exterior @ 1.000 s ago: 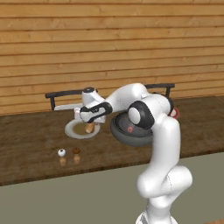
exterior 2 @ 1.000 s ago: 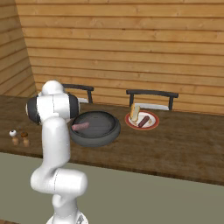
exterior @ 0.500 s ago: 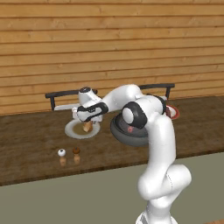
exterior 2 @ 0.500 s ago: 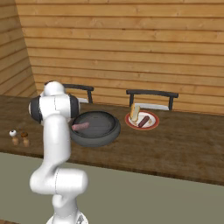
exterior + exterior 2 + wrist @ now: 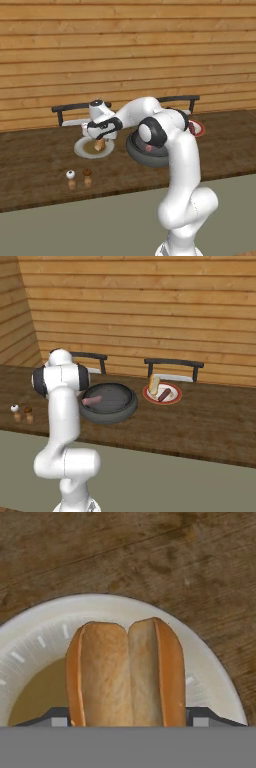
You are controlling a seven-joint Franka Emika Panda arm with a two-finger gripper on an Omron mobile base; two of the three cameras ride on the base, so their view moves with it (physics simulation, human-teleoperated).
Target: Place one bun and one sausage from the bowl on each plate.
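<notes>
Gripper low over left plate, closed on bun; fingers flank bun on both sides. Bun upright, split face toward hand camera, lower end at or just above plate's brownish centre; contact impossible to tell. Bowl on wooden counter right of that plate, holding one sausage near its left side. Right plate beyond bowl, already carrying second bun and second sausage side by side. Two small shakers near counter's front edge, well apart from left plate. Two dark chair backs behind counter against plank wall.
</notes>
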